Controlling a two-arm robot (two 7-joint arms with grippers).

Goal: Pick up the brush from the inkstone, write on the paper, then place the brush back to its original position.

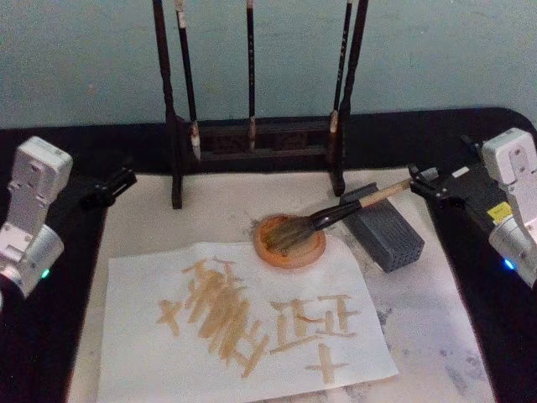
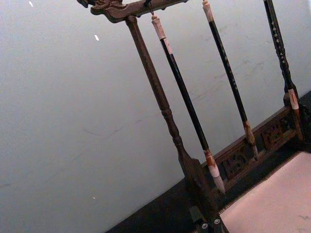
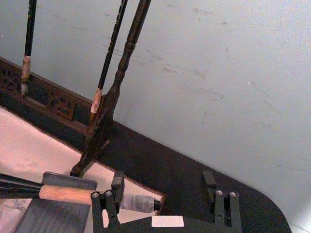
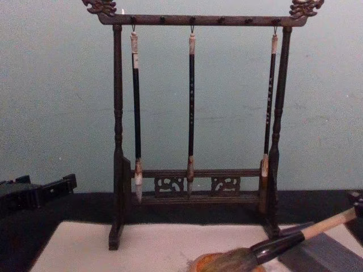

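Head view: the brush lies with its bristles in the inkstone and its handle propped across a grey block. The paper in front of the inkstone carries tan strokes. I see the right gripper at the handle's far end. The left gripper sits at the mat's left edge, well apart from the brush; it is open. Left wrist view: the wooden rack with thin brushes hanging. Right wrist view: the right gripper is spread wide, and the handle's end sits just beside one of the fingers, not pinched. Chest view: brush head on the inkstone at bottom centre, handle angled up to the right.
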